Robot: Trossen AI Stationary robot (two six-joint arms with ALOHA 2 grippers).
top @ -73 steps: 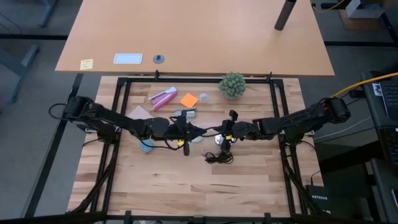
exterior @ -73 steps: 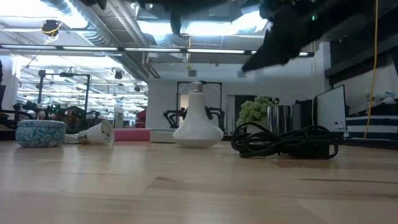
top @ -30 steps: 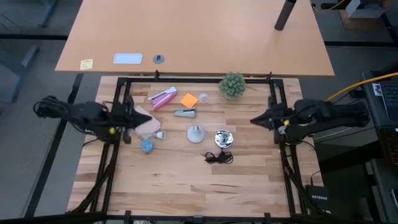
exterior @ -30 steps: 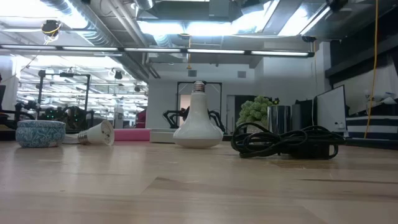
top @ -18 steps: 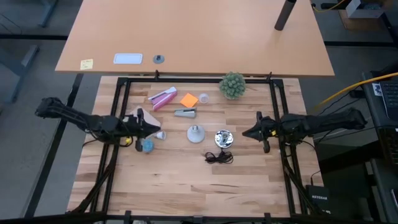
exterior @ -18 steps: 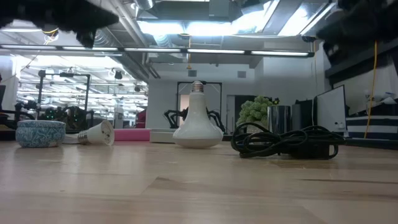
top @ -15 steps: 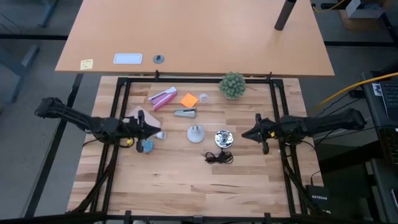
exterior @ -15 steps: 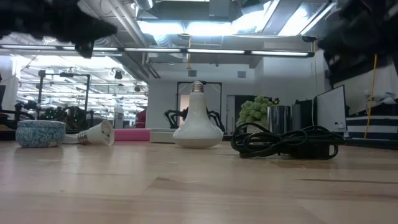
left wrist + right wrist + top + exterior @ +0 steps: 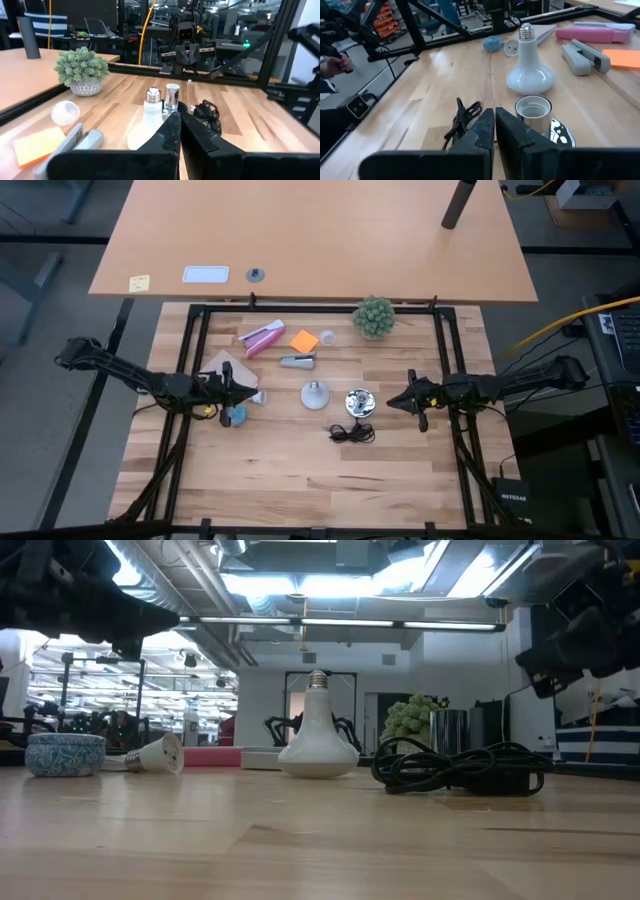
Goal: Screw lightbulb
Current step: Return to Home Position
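Observation:
The white lightbulb [image 9: 315, 393] stands on its dome near the table's middle, its silver threaded base up [image 9: 318, 740]. Just right of it sits the shiny metal socket [image 9: 358, 402], opening up [image 9: 532, 111], with its black cord [image 9: 352, 433] coiled on the near side. My left gripper [image 9: 252, 392] hovers left of the bulb, shut and holding nothing [image 9: 179, 114]. My right gripper [image 9: 390, 400] hovers right of the socket, also shut with nothing in it [image 9: 494, 114]. Both point level toward the middle.
At the far side stand a green plant ball [image 9: 373, 316], a pink item [image 9: 262, 336], an orange note pad [image 9: 304, 340] and a grey stapler [image 9: 297, 361]. A small blue bowl [image 9: 236, 414] and a small white plug piece [image 9: 155, 754] lie under my left gripper.
Both arms have drawn back outward from over the table's middle, each gripper to its own side of the bulb and socket, the left one also sinking. Both have stayed shut. Nothing on the table has moved.

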